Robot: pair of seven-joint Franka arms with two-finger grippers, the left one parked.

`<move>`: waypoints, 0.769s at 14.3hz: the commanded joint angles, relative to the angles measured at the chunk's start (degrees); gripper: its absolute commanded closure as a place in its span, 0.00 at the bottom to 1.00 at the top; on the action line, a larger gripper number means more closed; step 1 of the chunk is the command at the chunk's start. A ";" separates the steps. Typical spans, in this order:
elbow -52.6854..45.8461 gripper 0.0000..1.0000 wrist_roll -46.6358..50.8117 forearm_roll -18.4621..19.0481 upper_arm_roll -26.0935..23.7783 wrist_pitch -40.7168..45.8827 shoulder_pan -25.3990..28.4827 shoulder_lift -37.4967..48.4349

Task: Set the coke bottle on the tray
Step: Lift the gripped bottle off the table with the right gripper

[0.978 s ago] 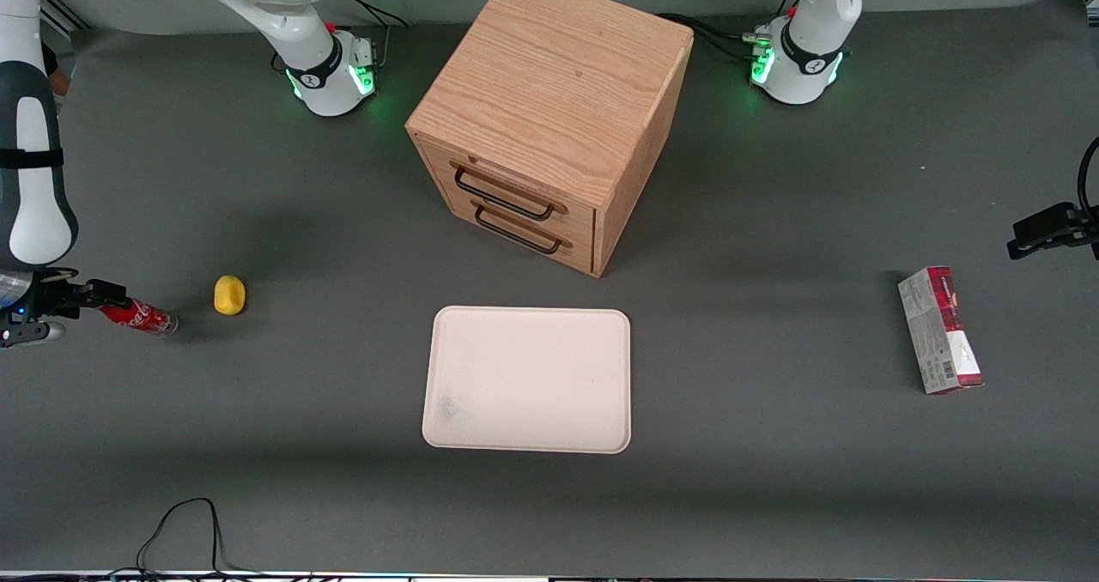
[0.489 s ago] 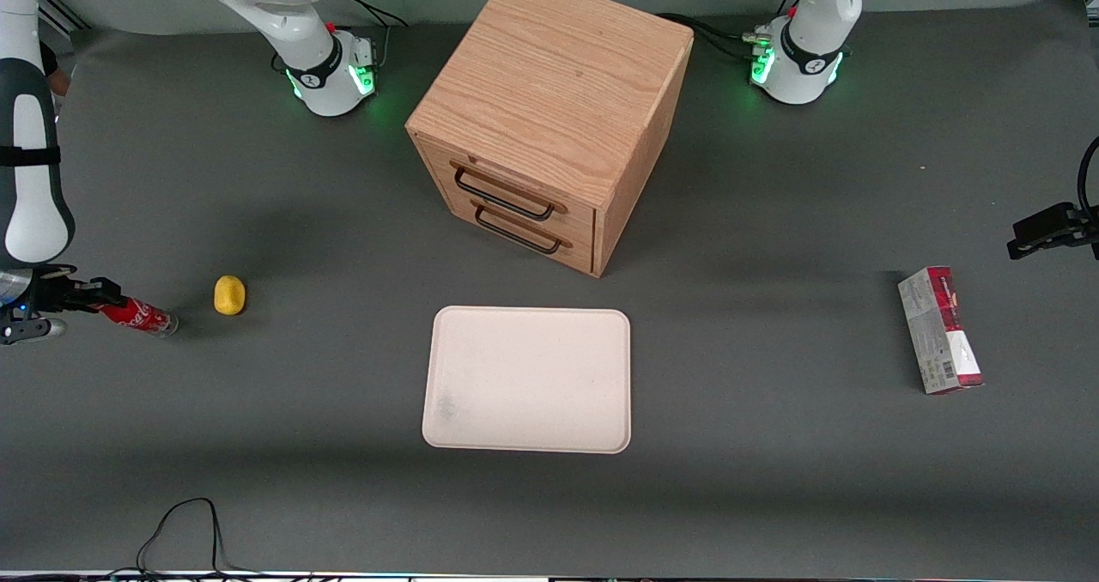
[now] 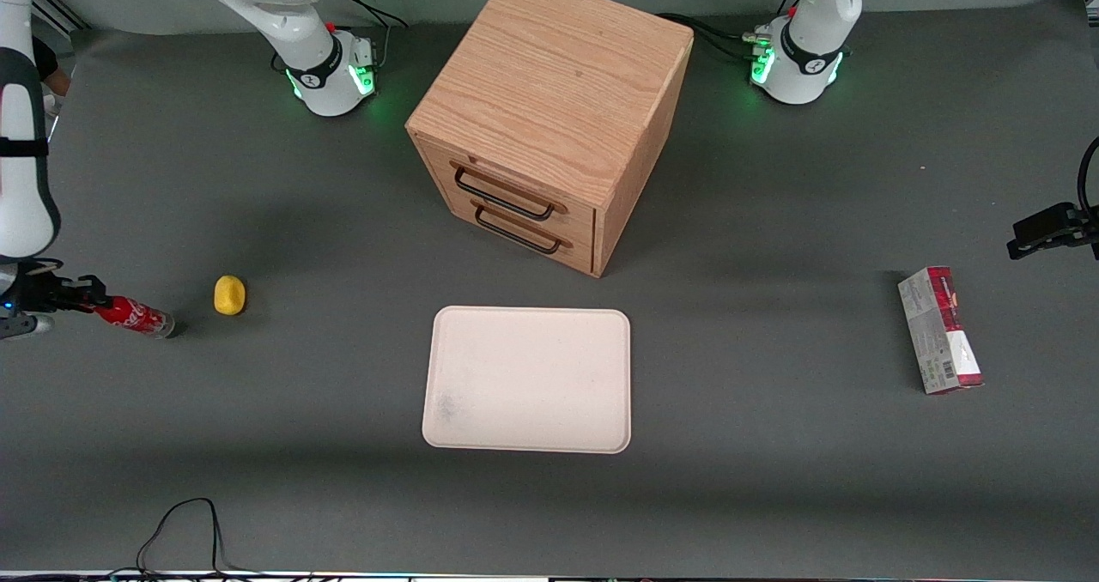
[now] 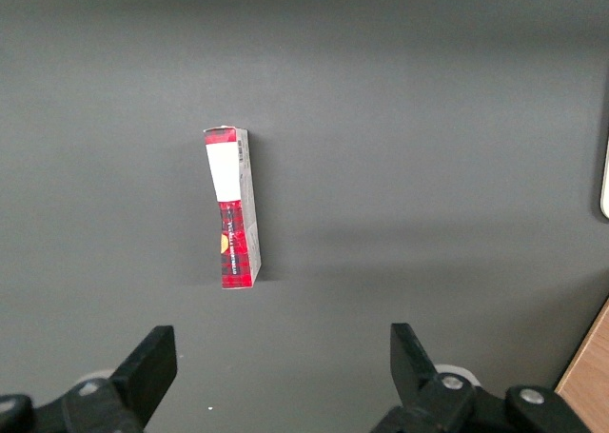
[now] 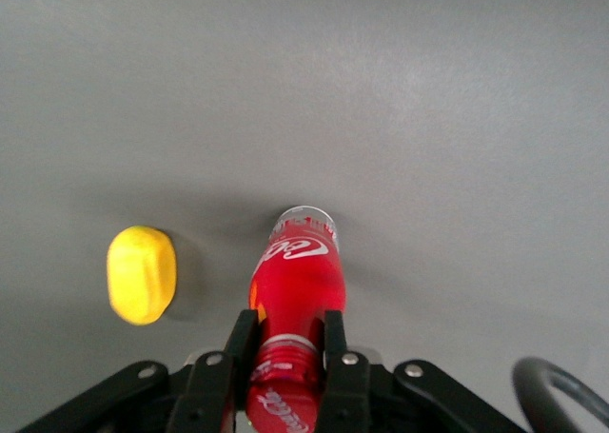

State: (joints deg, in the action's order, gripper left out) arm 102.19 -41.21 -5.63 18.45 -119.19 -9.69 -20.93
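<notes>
My gripper [image 5: 285,352] is at the working arm's end of the table and its two fingers are closed on the neck end of the coke bottle [image 3: 130,314]. The bottle's long axis points down from my fingers, base first, toward the table top. The tray lies well apart, toward the table's middle, with a yellow lump [image 3: 228,294] beside the bottle.

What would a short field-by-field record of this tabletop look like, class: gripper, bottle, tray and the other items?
gripper: gripper, at the working arm's end of the table, fingers shut on the bottle's neck
coke bottle: coke bottle, held about upright, clear base down toward the table
tray: tray, bare, nearer the front camera than the cabinet
yellow lump: yellow lump, beside the bottle
carton: carton, toward the parked arm's end
task: bottle not yet on tray
</notes>
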 commanded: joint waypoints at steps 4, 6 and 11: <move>-20.32 1.00 -1.94 2.54 0.45 22.73 0.29 3.00; -27.79 1.00 -2.20 2.72 0.45 30.38 0.29 3.09; -38.45 1.00 -3.70 4.22 0.28 41.91 0.20 4.67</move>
State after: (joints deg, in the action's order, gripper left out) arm 68.14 -43.20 -2.25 18.50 -81.46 -9.60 -16.16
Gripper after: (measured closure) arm 0.678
